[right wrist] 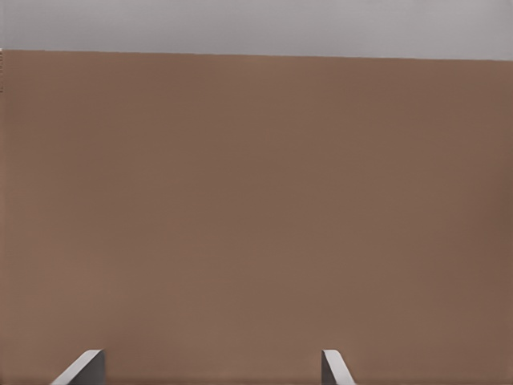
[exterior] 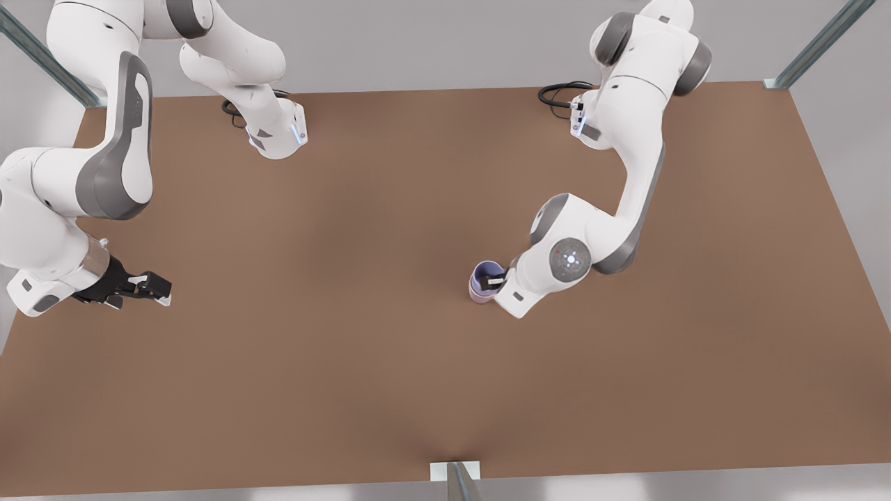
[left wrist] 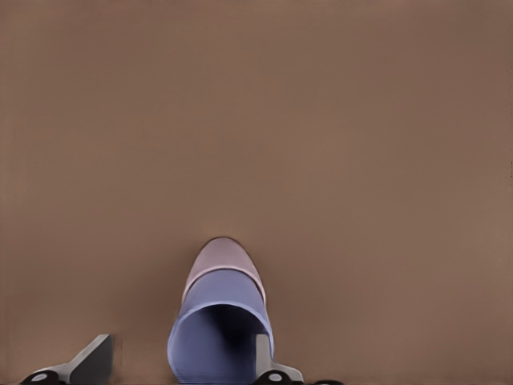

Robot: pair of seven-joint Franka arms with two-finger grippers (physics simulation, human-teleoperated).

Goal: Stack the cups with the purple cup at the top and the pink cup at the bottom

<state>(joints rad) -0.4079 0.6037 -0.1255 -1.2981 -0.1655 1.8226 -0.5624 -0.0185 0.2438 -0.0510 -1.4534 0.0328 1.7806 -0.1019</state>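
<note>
The purple cup (exterior: 486,275) sits nested inside the pink cup (exterior: 478,296), upright on the brown table right of centre in the front view. The left wrist view shows the lavender purple cup (left wrist: 216,321) with the pink cup (left wrist: 222,258) showing beyond it. My left gripper (exterior: 496,283) is on the arm at the front view's right. It is open at the stack, with one finger (left wrist: 263,355) inside the purple cup's mouth and the other (left wrist: 90,362) outside, apart from the wall. My right gripper (exterior: 150,287) waits open and empty at the front view's left.
Both arm bases (exterior: 278,132) (exterior: 588,122) stand at the far side of the brown table (exterior: 348,383). Metal frame posts (exterior: 821,42) rise at the far corners, and a small bracket (exterior: 456,473) sits at the near edge.
</note>
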